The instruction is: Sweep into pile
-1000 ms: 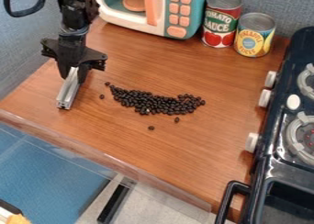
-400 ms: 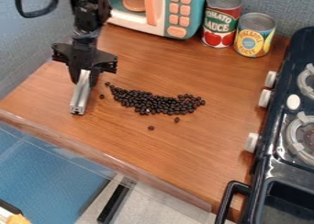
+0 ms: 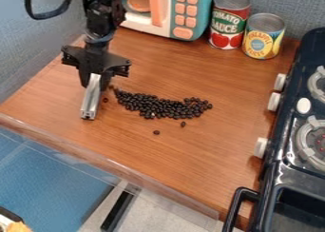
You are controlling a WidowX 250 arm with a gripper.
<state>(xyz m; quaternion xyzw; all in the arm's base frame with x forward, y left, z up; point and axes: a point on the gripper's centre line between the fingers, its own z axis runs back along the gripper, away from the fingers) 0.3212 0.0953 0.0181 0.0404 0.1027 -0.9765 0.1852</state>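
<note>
My black gripper [image 3: 94, 80] hangs over the left part of the wooden table, shut on a silver metal bar [image 3: 90, 99] that points down toward the front edge. Just right of the bar, dark beans [image 3: 164, 107] lie in a curved band that runs from upper left to the right. Two loose beans [image 3: 157, 132] lie in front of the band, and a few more sit at its left end close to the gripper.
Behind stands a toy microwave [image 3: 181, 12], with a red can [image 3: 229, 21] and a yellow can [image 3: 262, 36] at its right. A black toy stove [image 3: 279, 167] lines the table's right side. The wooden table [image 3: 152, 162] ends at a clear-edged front.
The gripper and the silver bar have shifted right and slightly toward the front, closer to the left end of the beans. The beans have not visibly moved.
</note>
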